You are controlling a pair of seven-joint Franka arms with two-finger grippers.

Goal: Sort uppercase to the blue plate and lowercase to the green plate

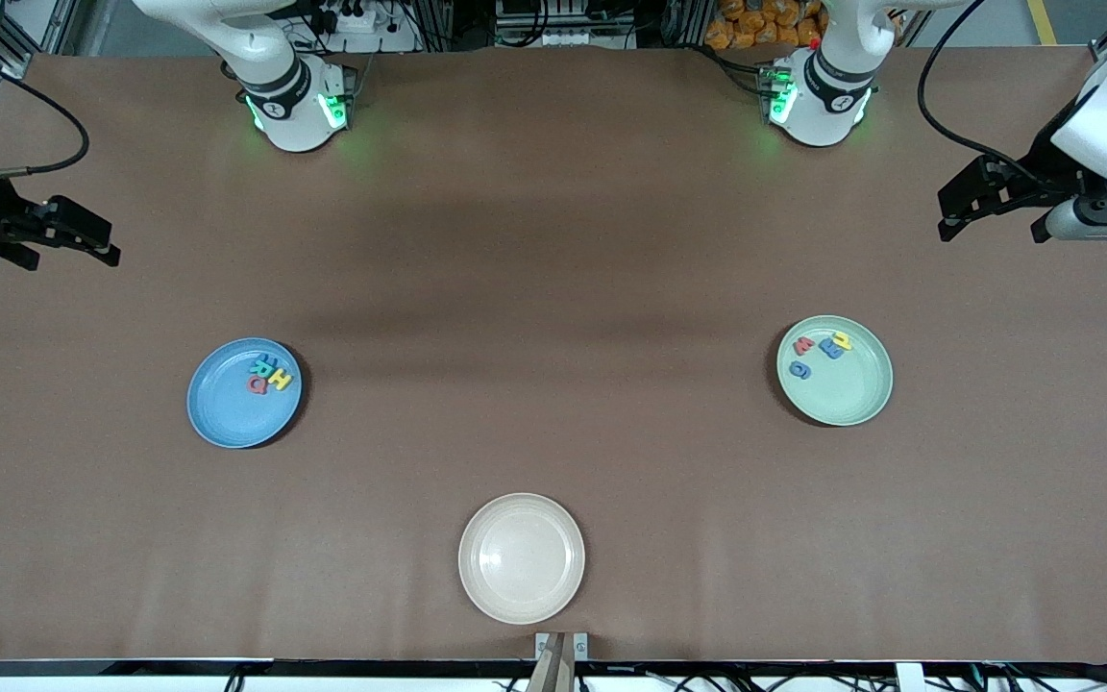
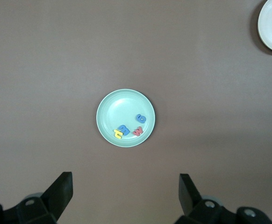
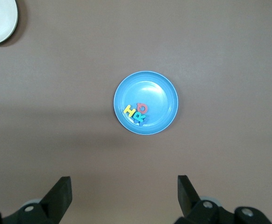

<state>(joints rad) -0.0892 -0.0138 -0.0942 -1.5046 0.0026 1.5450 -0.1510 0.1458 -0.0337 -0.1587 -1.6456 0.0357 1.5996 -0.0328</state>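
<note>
— Progress check, starting at the right arm's end?

— Right gripper (image 1: 83,240) hangs high over bare table, fingers spread wide, holding nothing. Below it, the blue plate (image 3: 161,88) carries the uppercase (image 3: 137,112) letters clustered together: yellow H, teal R, red Q; a fourth is hard to make out.

— And the middle?

— Cream plate (image 1: 521,557), nothing on it.

— Left arm's end?

— Left gripper (image 1: 971,207) likewise wide open and empty, above the green plate (image 2: 112,112) with the lowercase (image 2: 131,127) letters inside. Sorting looks finished; both arms wait.
</note>
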